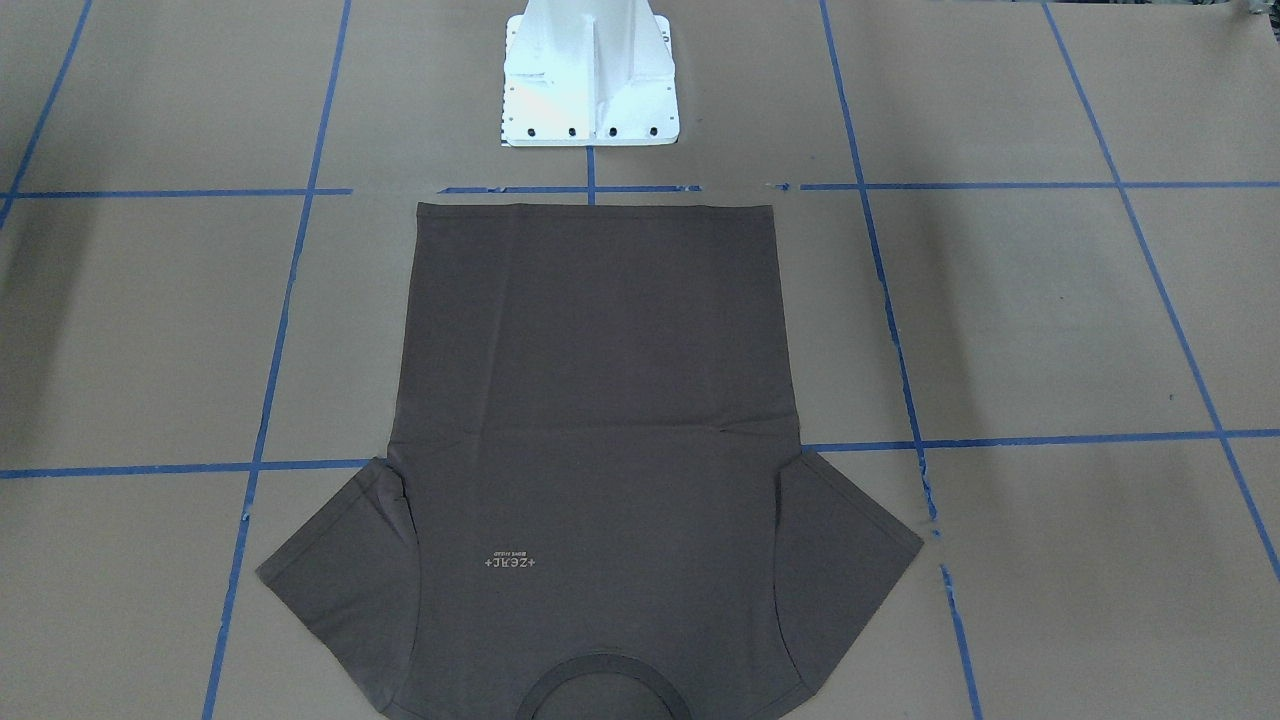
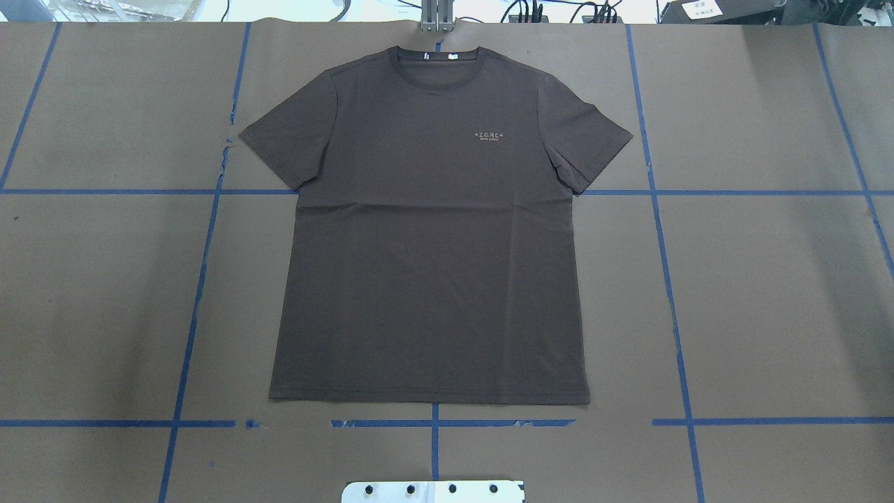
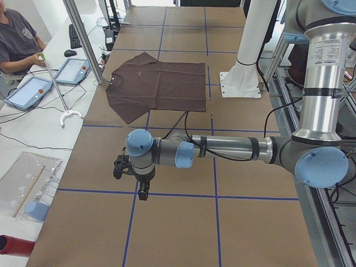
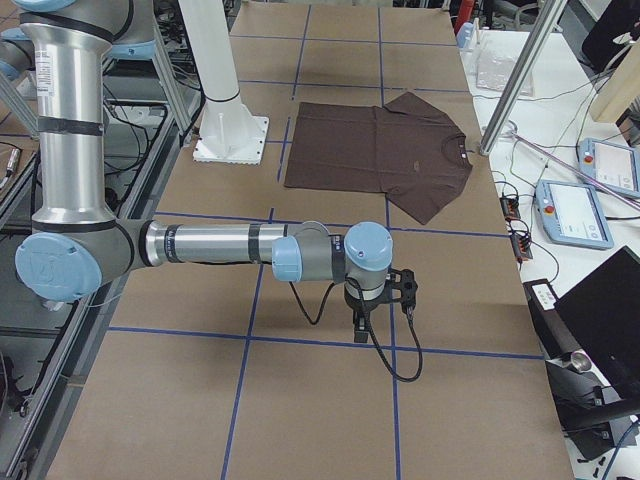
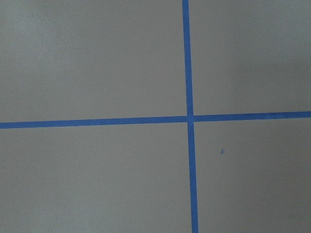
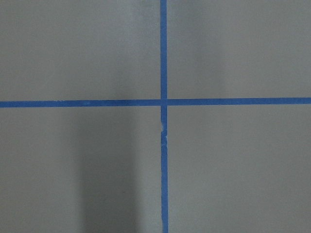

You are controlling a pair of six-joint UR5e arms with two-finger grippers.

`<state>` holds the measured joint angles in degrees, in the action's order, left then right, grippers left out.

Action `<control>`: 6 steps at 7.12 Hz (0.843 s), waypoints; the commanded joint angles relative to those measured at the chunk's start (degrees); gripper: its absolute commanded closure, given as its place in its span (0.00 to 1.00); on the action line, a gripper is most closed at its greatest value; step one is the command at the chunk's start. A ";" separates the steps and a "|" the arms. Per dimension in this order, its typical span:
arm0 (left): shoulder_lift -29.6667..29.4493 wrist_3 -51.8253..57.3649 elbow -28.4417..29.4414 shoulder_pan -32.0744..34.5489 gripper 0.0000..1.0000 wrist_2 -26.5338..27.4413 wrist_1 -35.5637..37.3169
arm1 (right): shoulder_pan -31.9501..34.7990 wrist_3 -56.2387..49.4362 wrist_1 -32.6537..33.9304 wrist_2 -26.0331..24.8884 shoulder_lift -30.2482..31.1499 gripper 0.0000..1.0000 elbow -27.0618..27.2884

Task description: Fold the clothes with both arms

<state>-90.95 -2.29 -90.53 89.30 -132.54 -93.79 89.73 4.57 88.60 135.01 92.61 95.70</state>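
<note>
The clothes are one dark brown-grey T-shirt [image 2: 426, 279] lying flat and face up in the middle of the table, sleeves spread, collar away from the robot; it also shows as the T-shirt [image 1: 600, 400], [image 3: 161, 83], [image 4: 385, 150]. My left gripper [image 3: 143, 190] hangs over bare paper far to the shirt's left. My right gripper [image 4: 361, 326] hangs over bare paper far to its right. Both show only in the side views, so I cannot tell whether they are open or shut. The wrist views hold only brown paper with crossing blue tape [image 5: 189, 118], [image 6: 163, 102].
The white base pedestal [image 1: 590, 80] stands just behind the shirt's hem. Blue tape lines [image 2: 670, 293] grid the brown paper. A seated person [image 3: 16, 39] and tablets [image 3: 71, 71] are beyond the table's far edge. A metal post [image 4: 520, 75] stands near the collar.
</note>
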 commanded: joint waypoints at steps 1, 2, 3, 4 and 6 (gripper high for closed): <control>0.08 0.09 0.00 0.00 0.00 0.00 -0.08 | 0.00 0.00 -0.09 1.73 -0.15 0.00 0.89; -0.79 0.18 -0.18 -0.09 0.00 0.35 -0.17 | 0.00 0.96 -0.09 3.14 -0.24 0.00 0.55; -3.15 -0.08 -0.09 -0.18 0.00 0.09 -0.26 | -0.17 1.14 -2.79 3.16 -1.72 0.00 0.02; -6.83 0.00 -0.53 -0.18 0.00 -0.26 -0.61 | -1.39 2.28 -8.73 3.42 -2.69 0.00 -1.90; -7.92 0.09 -0.71 -2.70 0.00 -0.09 -7.84 | -7.34 6.99 -19.43 3.34 -5.58 0.00 -6.03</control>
<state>-98.08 -2.20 -91.46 88.40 -132.71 -96.61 86.12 8.09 77.24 138.54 88.93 92.12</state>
